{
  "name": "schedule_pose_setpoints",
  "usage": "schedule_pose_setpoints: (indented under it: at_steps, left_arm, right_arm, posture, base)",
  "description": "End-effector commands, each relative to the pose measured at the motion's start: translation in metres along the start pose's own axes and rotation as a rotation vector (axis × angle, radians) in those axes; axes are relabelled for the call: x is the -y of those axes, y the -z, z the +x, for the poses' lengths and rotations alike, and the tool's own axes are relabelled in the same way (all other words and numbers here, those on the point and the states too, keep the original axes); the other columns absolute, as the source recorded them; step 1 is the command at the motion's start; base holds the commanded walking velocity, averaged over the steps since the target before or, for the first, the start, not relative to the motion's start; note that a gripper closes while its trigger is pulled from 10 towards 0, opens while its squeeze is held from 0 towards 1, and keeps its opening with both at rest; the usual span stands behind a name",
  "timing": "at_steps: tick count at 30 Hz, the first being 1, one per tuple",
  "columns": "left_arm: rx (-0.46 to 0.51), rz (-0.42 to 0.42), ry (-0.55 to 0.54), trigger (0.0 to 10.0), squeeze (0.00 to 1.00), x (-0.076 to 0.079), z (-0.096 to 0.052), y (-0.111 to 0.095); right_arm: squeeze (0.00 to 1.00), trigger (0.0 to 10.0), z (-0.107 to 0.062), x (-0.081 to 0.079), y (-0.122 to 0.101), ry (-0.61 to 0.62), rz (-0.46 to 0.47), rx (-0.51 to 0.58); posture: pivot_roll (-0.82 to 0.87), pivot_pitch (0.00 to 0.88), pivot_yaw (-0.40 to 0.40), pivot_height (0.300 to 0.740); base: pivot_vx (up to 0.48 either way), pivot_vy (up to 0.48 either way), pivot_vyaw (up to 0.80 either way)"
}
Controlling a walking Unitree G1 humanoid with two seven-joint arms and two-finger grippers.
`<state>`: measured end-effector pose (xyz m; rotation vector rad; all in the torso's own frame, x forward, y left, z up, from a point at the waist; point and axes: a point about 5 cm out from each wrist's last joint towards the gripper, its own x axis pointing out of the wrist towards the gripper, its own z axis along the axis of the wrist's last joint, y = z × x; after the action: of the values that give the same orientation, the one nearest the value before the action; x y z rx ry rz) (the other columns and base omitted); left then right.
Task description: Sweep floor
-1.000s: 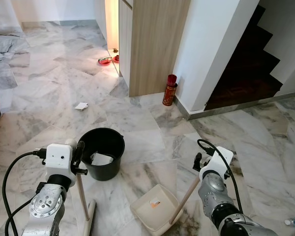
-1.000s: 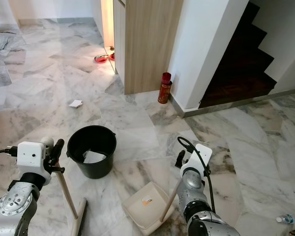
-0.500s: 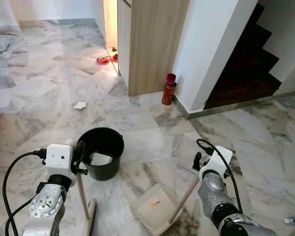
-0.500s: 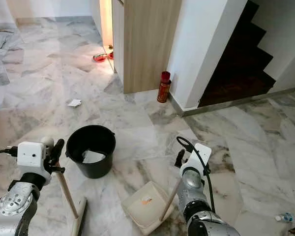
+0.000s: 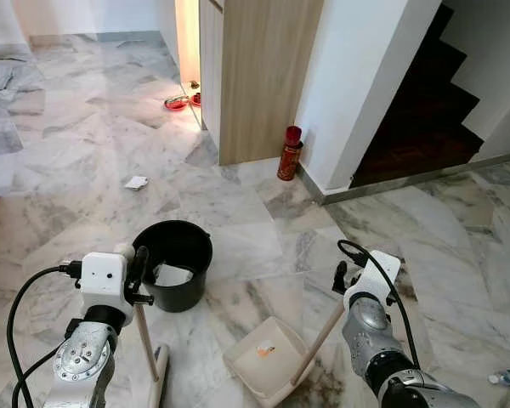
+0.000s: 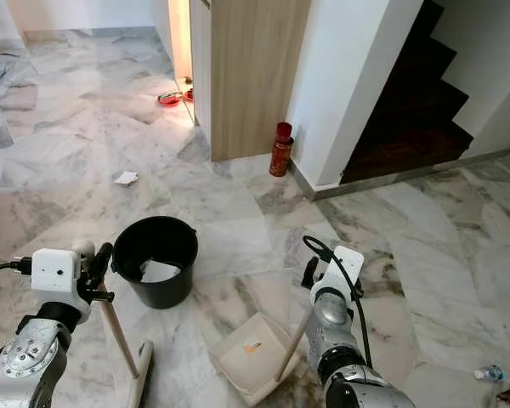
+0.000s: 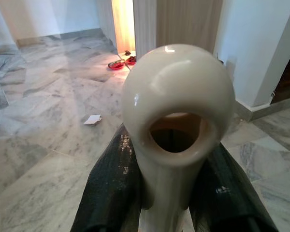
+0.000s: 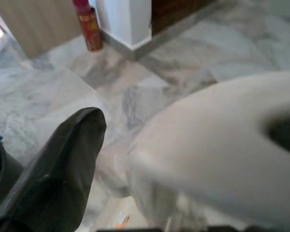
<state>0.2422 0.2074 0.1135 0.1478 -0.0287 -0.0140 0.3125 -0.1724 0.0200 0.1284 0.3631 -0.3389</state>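
Fingers (image 7: 108,193) on the left gripper (image 7: 169,193) are clamping both sides of the broom (image 5: 144,340) handle, just under its rounded hollow cap, so that one's got a solid hold and the broom is standing nearly upright with its head on the floor near the robot's left side. The right gripper (image 5: 340,285) is holding the top of the dustpan (image 5: 268,365) handle; you can see one black finger right beside the pale handle in the right wrist view, but I honestly can't tell how tightly it's closing. The dustpan is sitting flat on the floor between the two arms, and there's a small orange-and-white scrap (image 5: 264,349) lying in it, so I'm guessing some sweeping is already paying off. The black bucket (image 5: 173,263) just ahead of the broom has some white paper in it too, and the dustpan is looking ready to be tipped in there next. What's left: a crumpled bit of white paper (image 5: 136,182) is lying well beyond the bucket out on the open floor, and a plastic bottle (image 5: 503,378) is lying far off on the right. The floor (image 5: 238,204) is glossy grey-white marble, smooth, so stuff should slide easily. Room-wise, there's a wooden panel (image 5: 263,76), a red can (image 5: 290,153) at the foot of a white wall, dark stairs (image 5: 425,110) on the right, and a red bowl (image 5: 175,103) near the lit doorway.
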Motion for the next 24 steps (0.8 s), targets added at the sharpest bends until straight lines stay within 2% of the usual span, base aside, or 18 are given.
schedule_pose_setpoints:
  at_steps: [1,4,8,10,17,19,24]
  left_arm:
    - [0.015,0.013,0.006,10.0,0.00,0.002,-0.001,0.000]
    - [0.014,0.015,0.008,10.0,0.00,0.002,-0.002,0.000]
    - [0.015,0.018,0.010,10.0,0.00,0.001,-0.002,0.001]
    - [0.015,0.023,0.015,10.0,0.00,0.001,-0.001,0.001]
    - [0.014,0.049,0.027,10.0,0.00,-0.007,0.000,-0.003]
    - [0.018,0.058,0.022,10.0,0.00,-0.010,0.005,-0.004]
    - [0.027,0.061,0.029,10.0,0.00,-0.008,0.009,-0.006]
  right_arm:
    - [0.00,10.0,0.001,0.009,-0.004,0.008,-0.017,0.035]
    - [0.00,10.0,0.000,0.016,0.004,0.030,-0.003,0.002]
    - [0.00,10.0,-0.002,0.019,0.010,0.054,0.051,-0.019]
    - [0.00,10.0,-0.003,0.018,0.011,0.053,0.047,-0.018]
    - [0.00,10.0,-0.005,0.006,0.013,0.037,0.068,-0.023]
    - [0.00,10.0,-0.006,-0.002,0.011,0.016,0.074,-0.020]
    - [0.00,10.0,-0.006,-0.006,0.010,0.000,0.066,-0.017]
  posture:
    - [0.26,0.052,-0.133,0.740]
    - [0.26,0.048,-0.132,0.740]
    - [0.27,0.038,-0.126,0.740]
    - [0.28,0.033,-0.114,0.740]
    - [0.30,0.020,-0.082,0.740]
    - [0.30,0.013,-0.073,0.740]
    - [0.30,0.004,-0.072,0.740]
  base:
    - [0.000,0.000,0.00]
    - [0.000,0.000,0.00]
    - [0.000,0.000,0.00]
    - [0.000,0.000,0.00]
    - [0.000,0.000,0.00]
    - [0.000,0.000,0.00]
    - [0.000,0.000,0.00]
